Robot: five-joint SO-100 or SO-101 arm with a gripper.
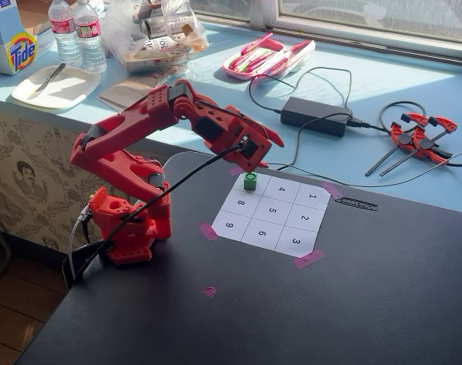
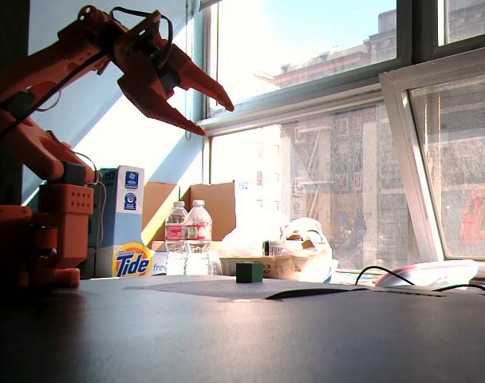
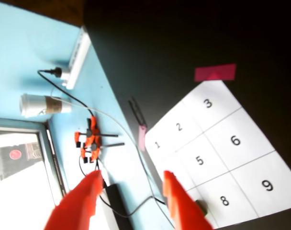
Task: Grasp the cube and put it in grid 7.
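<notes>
Red robot hand [image 1: 263, 156] hovers, fingers apart, above the cube [image 1: 250, 181], seemingly light and rigid; grip its flat sides.

One cube [image 1: 250, 181] sits just below the gripper [image 1: 267, 153], on a sheet [image 1: 275, 214] of nine numbered cells. Four pink tape strips [image 1: 308, 259] hold the sheet's corners, and one tape spot [image 1: 210, 291] lies apart. Behind the gripper stand two bottles [image 1: 77, 34], one plate [image 1: 56, 87], one adapter [image 1: 316, 115] and two clamps [image 1: 418, 137].
</notes>
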